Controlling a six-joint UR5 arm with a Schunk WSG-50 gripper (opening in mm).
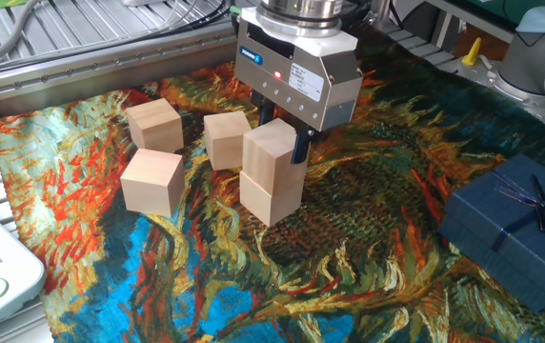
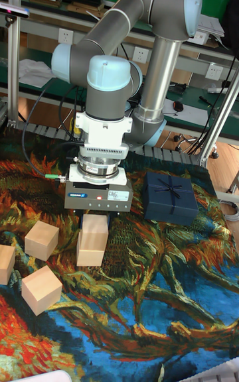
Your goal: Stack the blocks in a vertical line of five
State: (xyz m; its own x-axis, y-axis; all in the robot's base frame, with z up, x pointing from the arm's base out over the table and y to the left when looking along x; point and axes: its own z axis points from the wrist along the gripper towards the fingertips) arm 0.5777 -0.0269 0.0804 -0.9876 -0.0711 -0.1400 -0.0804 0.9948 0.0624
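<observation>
In the fixed view, the pincer (image 1: 280,135) stands right above a small stack of two blocks near the middle of the painted cloth (image 1: 349,257) that covers the table. The upper block (image 1: 272,152) sits on the lower block (image 1: 271,198), turned a little against it, so the edges do not line up exactly. The dark fingers (image 1: 297,147) come down close to the upper block, one at its right side. They still press the block and have not yet let go. Three more blocks lie to the left: the far-left block (image 1: 154,125), the near-left block (image 1: 152,181) and the middle block (image 1: 225,139), this last one just behind the stack. The blue gift box (image 1: 515,229) is well apart on the right.

In the tall fixed view, the pincer (image 2: 97,217) hangs vertical over the stack (image 2: 93,241), and the loose blocks (image 2: 41,239) are all on the left of it. So I judge the next pick lies to the left, after a straight lift. The stack has two of five.
</observation>
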